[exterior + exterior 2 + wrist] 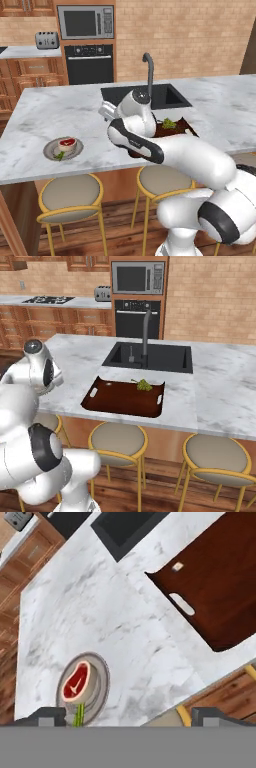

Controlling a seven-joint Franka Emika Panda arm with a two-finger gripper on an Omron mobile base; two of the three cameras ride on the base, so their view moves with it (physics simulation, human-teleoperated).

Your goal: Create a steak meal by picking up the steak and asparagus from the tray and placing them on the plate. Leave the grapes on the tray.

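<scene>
The gripper (128, 714) hangs above the marble counter (125, 627) with its jaws spread wide and nothing between them. Just below it sits one plate (101, 682), carrying one steak (76, 681) and one asparagus (79, 714) stalk at the plate's near edge. Well apart, by the sink (150, 356), lies one tray (120, 398) with a single bunch of grapes (144, 385).

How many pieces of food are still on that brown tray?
1: the grapes sit near the far edge of the tray. The steak and asparagus are on the plate.
</scene>
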